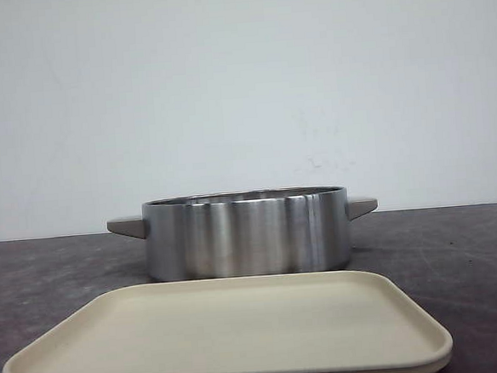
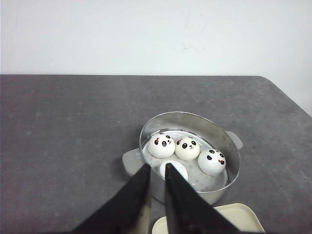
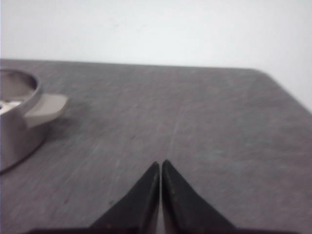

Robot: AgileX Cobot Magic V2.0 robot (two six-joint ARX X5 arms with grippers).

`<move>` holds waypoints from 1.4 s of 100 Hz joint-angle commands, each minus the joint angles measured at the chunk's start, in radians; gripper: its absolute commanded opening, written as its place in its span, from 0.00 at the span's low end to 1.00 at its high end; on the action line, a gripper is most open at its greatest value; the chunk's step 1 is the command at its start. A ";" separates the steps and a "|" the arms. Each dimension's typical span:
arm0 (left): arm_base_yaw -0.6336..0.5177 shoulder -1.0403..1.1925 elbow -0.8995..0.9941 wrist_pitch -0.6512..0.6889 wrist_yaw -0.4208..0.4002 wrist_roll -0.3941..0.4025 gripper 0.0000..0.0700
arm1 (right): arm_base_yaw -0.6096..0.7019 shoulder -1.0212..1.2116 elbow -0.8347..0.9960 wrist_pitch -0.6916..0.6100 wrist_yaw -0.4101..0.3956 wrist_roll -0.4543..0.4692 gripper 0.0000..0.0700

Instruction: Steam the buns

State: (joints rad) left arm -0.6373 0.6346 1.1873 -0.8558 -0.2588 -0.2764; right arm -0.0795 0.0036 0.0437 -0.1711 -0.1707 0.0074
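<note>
the buns (image 2: 187, 148) sit inside the round steel pot (image 2: 229, 146), four smooth white domes on its perforated floor. three lie in a row, each with black oval eyes, ears and a small nose; the middle one looks slightly cream. the fourth (image 2: 174, 170) lies nearer the left gripper (image 2: 157, 170), partly hidden behind its black fingers, face not visible. that gripper hangs back from the pot's near rim, fingers a narrow gap apart, holding nothing. the right gripper (image 3: 160, 165) is pressed together and empty above the dark grey table (image 3: 195, 117), beside the pot's grey handle (image 3: 46, 107). a beige tray (image 1: 225, 333) lies in front of the pot.
</note>
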 commanded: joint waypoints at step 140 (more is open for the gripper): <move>0.001 0.000 0.012 -0.005 -0.004 0.016 0.02 | 0.044 0.000 -0.032 0.013 -0.032 -0.045 0.00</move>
State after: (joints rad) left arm -0.6369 0.6342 1.1873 -0.8577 -0.2588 -0.2752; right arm -0.0353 0.0040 0.0177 -0.1677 -0.2050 -0.0299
